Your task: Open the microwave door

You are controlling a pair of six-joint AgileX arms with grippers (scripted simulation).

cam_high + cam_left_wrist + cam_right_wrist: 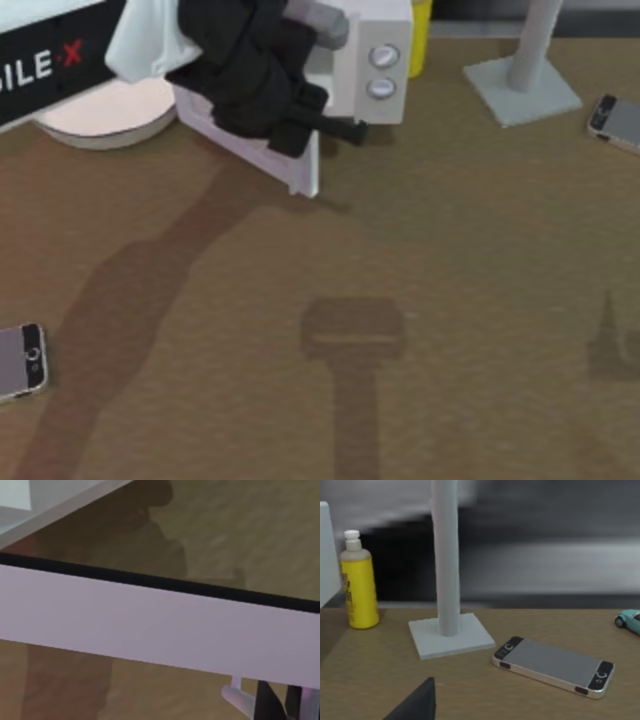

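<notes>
The white microwave (375, 45) stands at the back of the table, its two grey knobs (383, 72) on the right panel. The microwave door (255, 150) stands swung out at an angle from the front, its free edge toward the table's middle. My left gripper (345, 130) reaches over the door and is shut on the door's handle. In the left wrist view the door's white edge (160, 625) runs across the picture, with the grey handle (237, 700) beside the dark fingers (267, 705). Only a dark part of my right gripper (417, 705) shows, at the bottom left of the right wrist view.
A cream bowl (100, 118) sits left of the microwave. A yellow bottle (360, 587) and a grey post on a square base (522, 85) stand to its right. Phones lie at the far right (615, 122) and front left (20, 362). A teal toy car (630, 620) is nearby.
</notes>
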